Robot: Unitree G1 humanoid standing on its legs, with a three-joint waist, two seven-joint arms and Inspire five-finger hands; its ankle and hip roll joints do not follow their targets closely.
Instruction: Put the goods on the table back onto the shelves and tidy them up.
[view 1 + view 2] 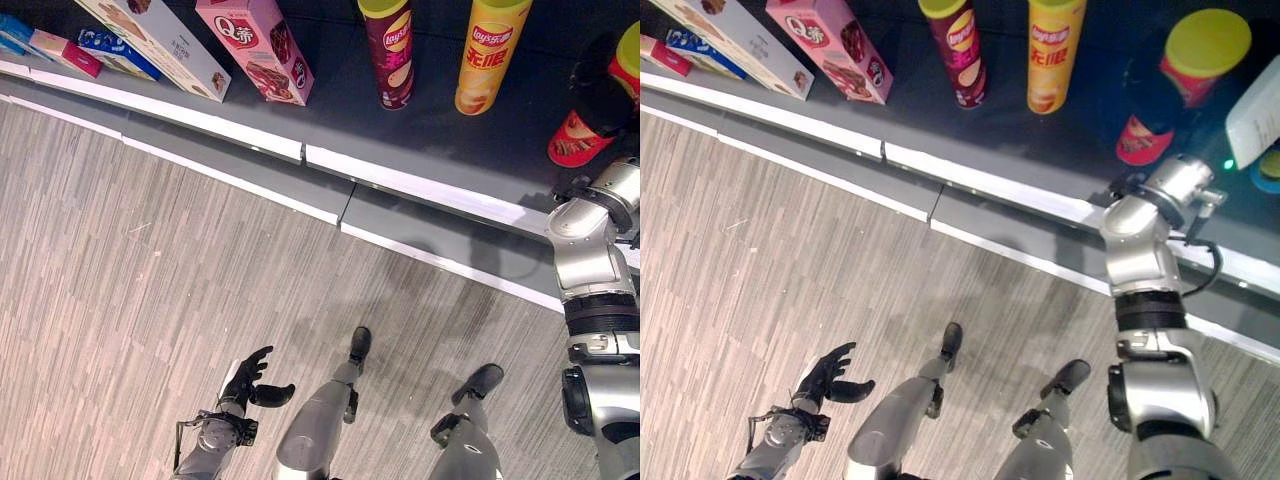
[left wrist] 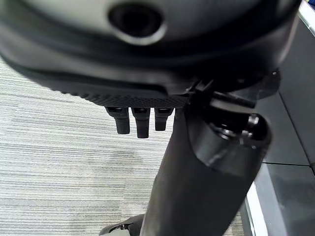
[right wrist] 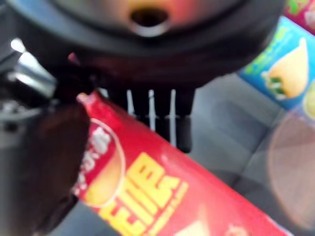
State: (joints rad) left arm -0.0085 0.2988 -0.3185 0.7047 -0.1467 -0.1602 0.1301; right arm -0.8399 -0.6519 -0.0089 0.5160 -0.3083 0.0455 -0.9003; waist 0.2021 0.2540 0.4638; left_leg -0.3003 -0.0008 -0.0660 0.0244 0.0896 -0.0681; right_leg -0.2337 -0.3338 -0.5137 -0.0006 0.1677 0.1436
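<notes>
One red chip can (image 1: 1167, 90) with a yellow lid is in the right hand (image 1: 600, 95), whose fingers and thumb are curled round its body, above the dark shelf (image 1: 1040, 150). I judge it light, stiff and smooth, so a hold round the middle is best. Beside the hand stand a yellow can (image 1: 1055, 50) and a maroon can (image 1: 958, 50). Far below, the left hand (image 1: 250, 380) hangs relaxed over the floor (image 1: 120, 280).
</notes>
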